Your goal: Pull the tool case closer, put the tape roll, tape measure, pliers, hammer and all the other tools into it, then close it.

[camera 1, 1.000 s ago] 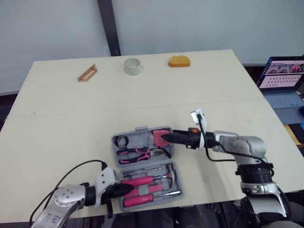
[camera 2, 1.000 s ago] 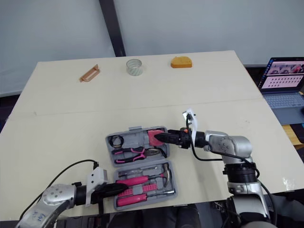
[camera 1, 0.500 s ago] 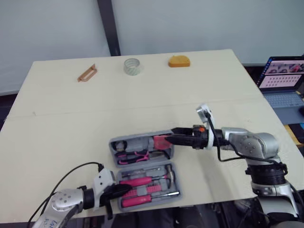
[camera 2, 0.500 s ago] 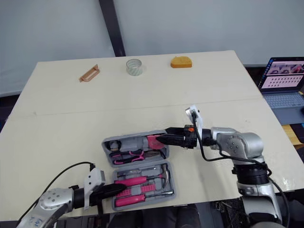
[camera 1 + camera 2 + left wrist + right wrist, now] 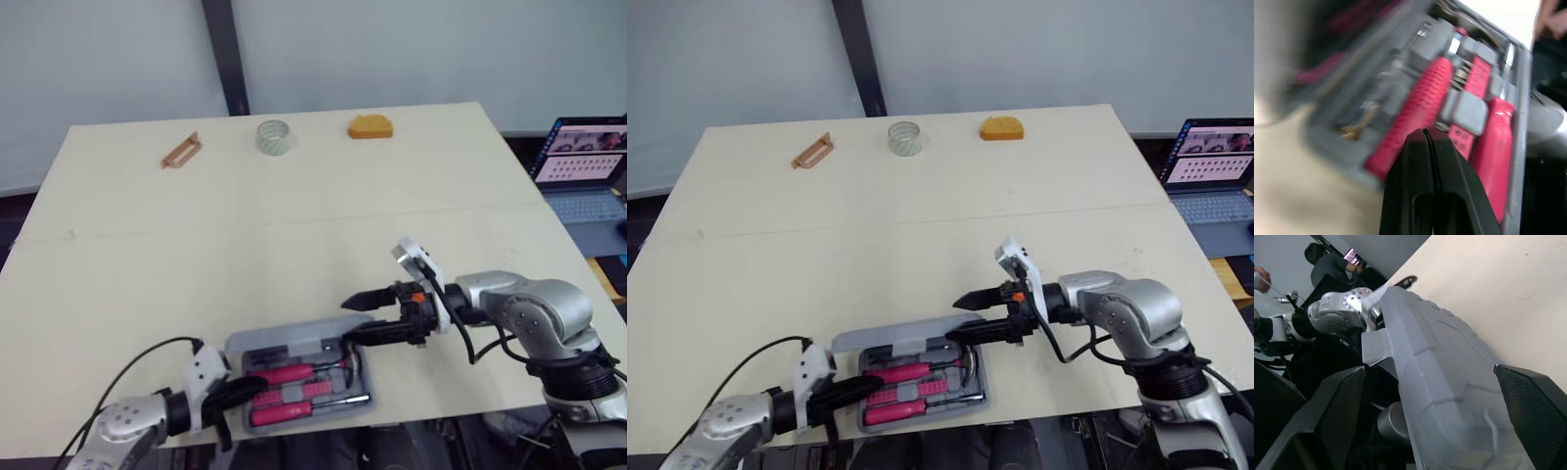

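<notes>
The gray tool case [image 5: 364,384] sits at the near edge of the table [image 5: 147,255], its lid [image 5: 284,339] tipped low over a tray of pink-handled tools [image 5: 294,373]. The right claw [image 5: 345,323] is spread wide, one finger above the lid's right end and one below. The left claw [image 5: 257,386], pressed together, pokes in over the handles at the tray's left side. Along the far edge lie a clear cup [image 5: 275,136], a bread slice and a brown open-framed piece [image 5: 180,151]. A laptop [image 5: 583,176] stands off to the right.

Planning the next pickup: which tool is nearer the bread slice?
Right. The right tool straddles the case lid, toward the bread slice; the left tool is at the near left corner of the case.
</notes>
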Controlling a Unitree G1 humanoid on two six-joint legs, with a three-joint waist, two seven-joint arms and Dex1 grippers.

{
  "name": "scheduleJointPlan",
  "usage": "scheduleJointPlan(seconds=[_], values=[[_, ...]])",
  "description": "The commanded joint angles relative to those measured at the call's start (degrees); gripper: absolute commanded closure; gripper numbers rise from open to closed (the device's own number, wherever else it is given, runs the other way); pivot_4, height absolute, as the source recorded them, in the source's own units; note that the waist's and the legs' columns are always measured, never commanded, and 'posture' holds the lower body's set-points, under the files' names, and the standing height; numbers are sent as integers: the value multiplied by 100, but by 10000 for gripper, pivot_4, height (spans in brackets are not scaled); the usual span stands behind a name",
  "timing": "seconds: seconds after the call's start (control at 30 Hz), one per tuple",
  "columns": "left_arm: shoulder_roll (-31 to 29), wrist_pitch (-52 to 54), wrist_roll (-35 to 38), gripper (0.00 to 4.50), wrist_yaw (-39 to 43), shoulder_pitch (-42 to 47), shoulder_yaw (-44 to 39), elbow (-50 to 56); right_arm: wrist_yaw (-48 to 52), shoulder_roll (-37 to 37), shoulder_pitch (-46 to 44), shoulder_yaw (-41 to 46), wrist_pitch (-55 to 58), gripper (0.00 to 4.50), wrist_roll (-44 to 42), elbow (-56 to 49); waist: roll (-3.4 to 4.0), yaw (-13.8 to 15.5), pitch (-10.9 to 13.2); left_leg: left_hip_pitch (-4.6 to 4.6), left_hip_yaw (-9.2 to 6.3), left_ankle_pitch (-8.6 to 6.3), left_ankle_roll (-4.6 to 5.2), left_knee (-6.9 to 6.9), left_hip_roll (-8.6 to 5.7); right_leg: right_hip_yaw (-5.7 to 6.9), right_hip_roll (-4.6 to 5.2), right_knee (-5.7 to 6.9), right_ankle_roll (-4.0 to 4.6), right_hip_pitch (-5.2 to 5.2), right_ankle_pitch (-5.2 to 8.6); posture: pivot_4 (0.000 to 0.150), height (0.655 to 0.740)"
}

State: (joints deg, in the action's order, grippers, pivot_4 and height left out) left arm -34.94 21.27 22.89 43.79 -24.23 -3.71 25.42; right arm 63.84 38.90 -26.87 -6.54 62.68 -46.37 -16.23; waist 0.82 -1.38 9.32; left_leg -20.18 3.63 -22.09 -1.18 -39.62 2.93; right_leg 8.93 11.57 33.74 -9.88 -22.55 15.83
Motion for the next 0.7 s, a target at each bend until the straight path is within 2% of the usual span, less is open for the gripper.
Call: scheduleJointPlan(seconds=[0.03, 0.2, 0.37, 0.5, 0.7], values=[[-252, 449, 672, 45000, 129, -590, -834, 800, 235, 201, 113, -41, -79, 488, -162, -430, -13, 1, 7, -2, 0, -1, 0, 0, 0, 0, 0, -1, 0, -1, 0, 1500, 7400], [-614, 775, 1097, 45000, 369, -1087, -1777, 1081, 336, 368, 213, 21, -110, 488, -210, -496, -16, 44, 9, -3, -2, -2, 0, -5, 0, 0, 0, -7, 0, 2, 0, 1500, 7400], [-921, 931, 1245, 45000, 280, -454, -2700, 455, 410, 885, 618, 517, -641, 488, 83, -387, -17, 230, 10, -8, -2, -6, 0, -12, -1, 0, -1, -9, 1, 1, 0, 1500, 7400], [-1117, 853, 1158, 32891, 443, 56, -2909, -140, 284, 1169, 1062, 1002, -1396, 0, 583, 103, -26, 252, 10, -7, 1, -6, 1, -19, -1, 0, -2, -8, 3, 4, -1, 1500, 7400], [-1459, 389, 669, 3429, 725, 603, -2798, -1200, 186, 1413, 1777, 1621, -2593, 0, 1334, 963, -32, 261, 14, -6, 6, -6, 1, -17, 0, 1, -2, -6, 3, 3, -1, 1500, 7400]])
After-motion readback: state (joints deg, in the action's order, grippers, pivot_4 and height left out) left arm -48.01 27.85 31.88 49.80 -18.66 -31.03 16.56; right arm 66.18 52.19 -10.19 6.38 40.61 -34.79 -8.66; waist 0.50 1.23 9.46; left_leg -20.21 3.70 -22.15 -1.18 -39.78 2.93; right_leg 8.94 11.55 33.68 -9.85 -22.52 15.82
